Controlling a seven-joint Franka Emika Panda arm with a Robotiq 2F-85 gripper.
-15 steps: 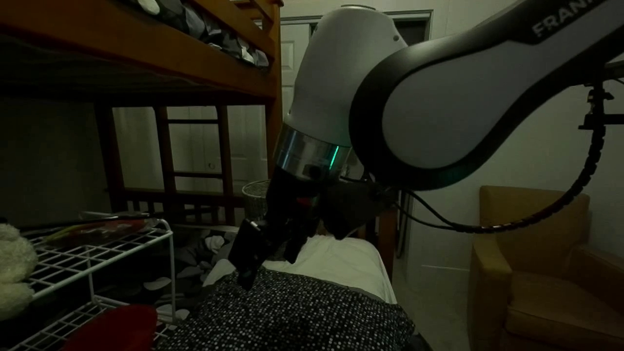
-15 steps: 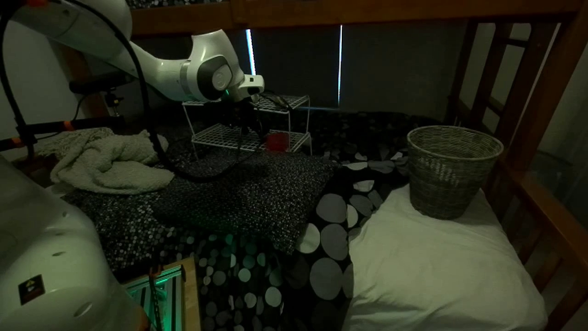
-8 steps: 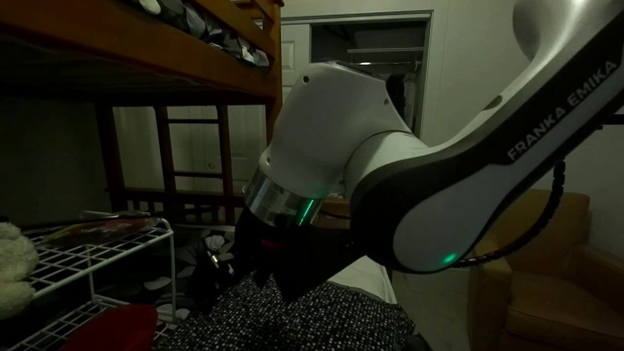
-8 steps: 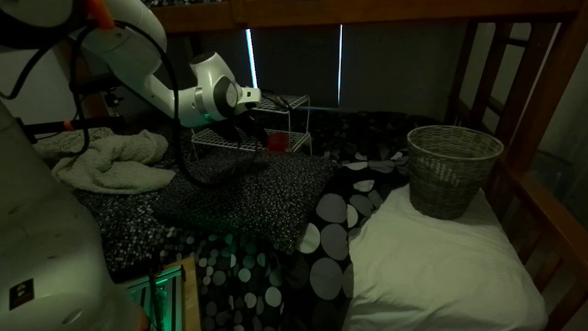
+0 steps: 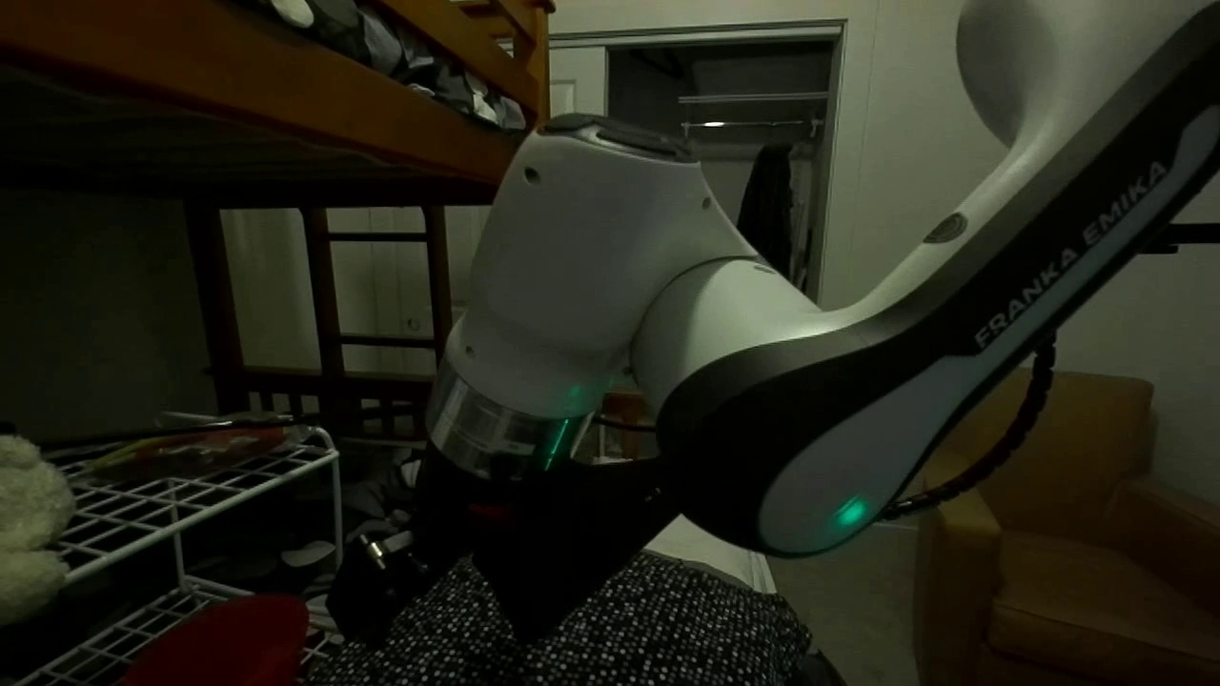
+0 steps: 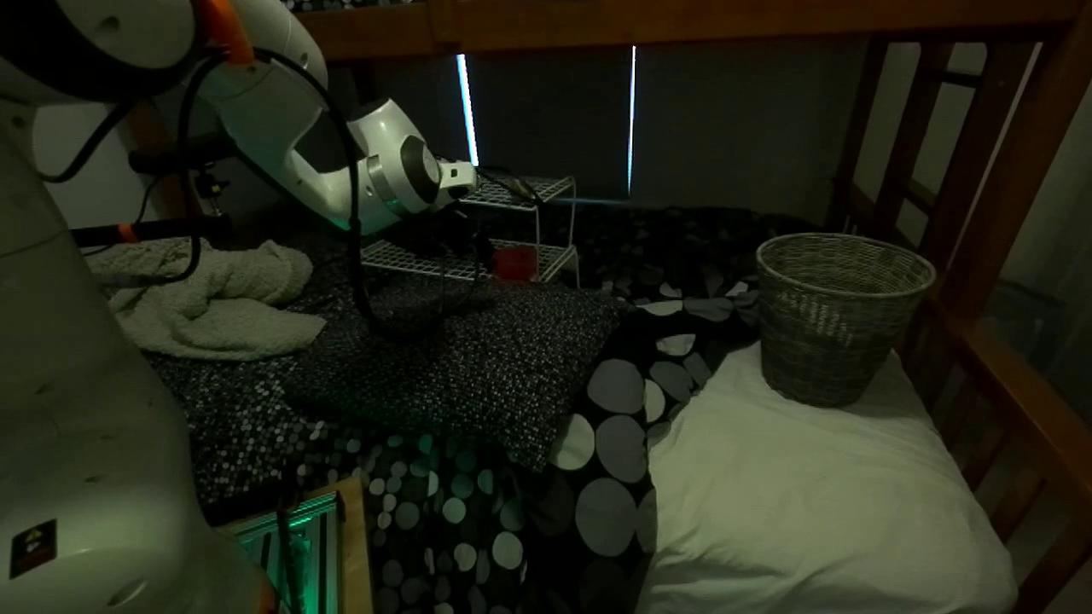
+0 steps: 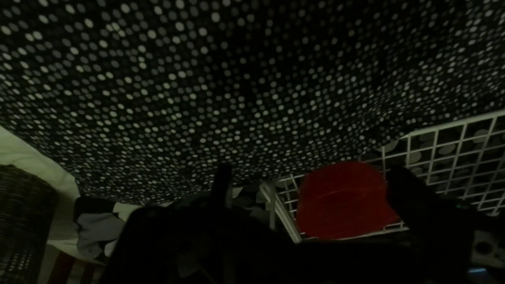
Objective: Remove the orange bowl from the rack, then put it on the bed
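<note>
The orange bowl, dark red in this light, rests on the lower tier of the white wire rack [image 5: 337, 534]. The bowl shows in both exterior views [image 5: 229, 643] [image 6: 515, 263] and in the wrist view [image 7: 343, 201]. My gripper [image 7: 309, 169] is open and empty, its fingers spread wide. In the wrist view the bowl appears between the fingers, nearer the right finger [image 7: 410, 197]; whether they touch cannot be told. In an exterior view the dark gripper stands beside the rack, low over the bed's dark dotted bedspread [image 5: 620, 619]; its fingertips are lost in shadow.
The rack's upper tier holds a plastic-wrapped item [image 5: 200, 448], and a fluffy white thing [image 5: 29, 534] is beside it. A wastebasket [image 6: 840, 315] stands on a white pillow [image 6: 810, 512]. A fleece blanket [image 6: 213, 298] lies on the bed. The upper bunk [image 5: 286, 114] hangs overhead.
The arm has come down and moved toward the rack, bringing the gripper lower and closer to the bowl. The bowl and rack have not moved.
</note>
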